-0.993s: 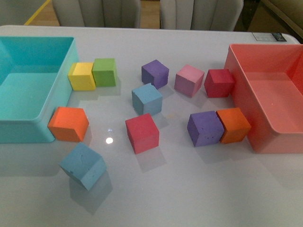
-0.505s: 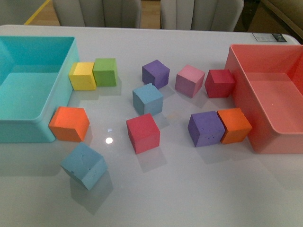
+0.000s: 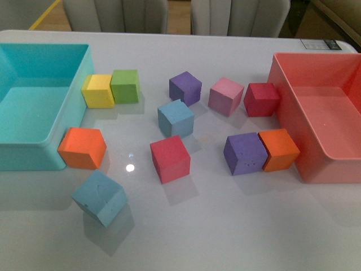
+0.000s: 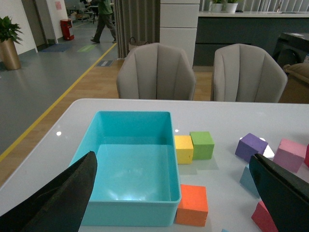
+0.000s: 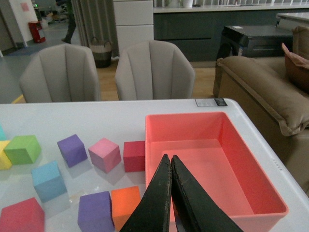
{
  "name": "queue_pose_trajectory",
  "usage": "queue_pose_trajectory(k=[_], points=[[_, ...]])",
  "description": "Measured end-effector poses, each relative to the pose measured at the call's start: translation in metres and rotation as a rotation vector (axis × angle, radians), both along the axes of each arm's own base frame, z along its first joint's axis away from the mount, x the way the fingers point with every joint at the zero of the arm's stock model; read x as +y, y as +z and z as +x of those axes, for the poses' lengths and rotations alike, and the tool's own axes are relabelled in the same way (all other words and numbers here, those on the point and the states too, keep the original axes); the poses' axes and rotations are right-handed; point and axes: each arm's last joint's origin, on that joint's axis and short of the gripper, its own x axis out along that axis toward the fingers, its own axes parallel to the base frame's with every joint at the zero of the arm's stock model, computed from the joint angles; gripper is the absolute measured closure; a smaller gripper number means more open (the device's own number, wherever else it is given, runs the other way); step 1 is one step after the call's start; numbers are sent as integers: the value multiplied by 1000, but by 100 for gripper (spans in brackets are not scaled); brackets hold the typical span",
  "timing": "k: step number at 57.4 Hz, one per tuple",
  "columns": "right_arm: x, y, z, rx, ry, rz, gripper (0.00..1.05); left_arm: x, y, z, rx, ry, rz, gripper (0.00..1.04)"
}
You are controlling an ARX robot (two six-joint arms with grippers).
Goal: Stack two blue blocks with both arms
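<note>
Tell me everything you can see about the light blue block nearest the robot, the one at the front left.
The near blue block is a light sky-blue cube that looks like foam, its faces slightly pitted with a faint crease on top. It rests on the glossy white table, turned so a corner points toward the robot, throwing a soft shadow. It stands alone: the orange block beyond it is close but apart, and nothing grips it.

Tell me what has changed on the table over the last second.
Nothing visibly changed in the front view. The near blue block and the middle blue block lie where they were, apart and unstacked.
</note>
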Motion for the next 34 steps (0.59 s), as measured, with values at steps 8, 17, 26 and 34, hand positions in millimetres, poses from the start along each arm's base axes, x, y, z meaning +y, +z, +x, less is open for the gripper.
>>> queue_pose_trajectory(k=[8, 17, 26, 34], points=[[0, 0, -4, -2, 0, 0, 103, 0, 0, 0, 0, 0, 0, 9], [0, 0, -8, -2, 0, 0, 103, 0, 0, 0, 0, 0, 0, 9], [0, 0, -11, -1, 0, 0, 103, 0, 0, 0, 0, 0, 0, 9], [0, -4, -20, 19, 0, 0, 103, 0, 0, 0, 0, 0, 0, 9]])
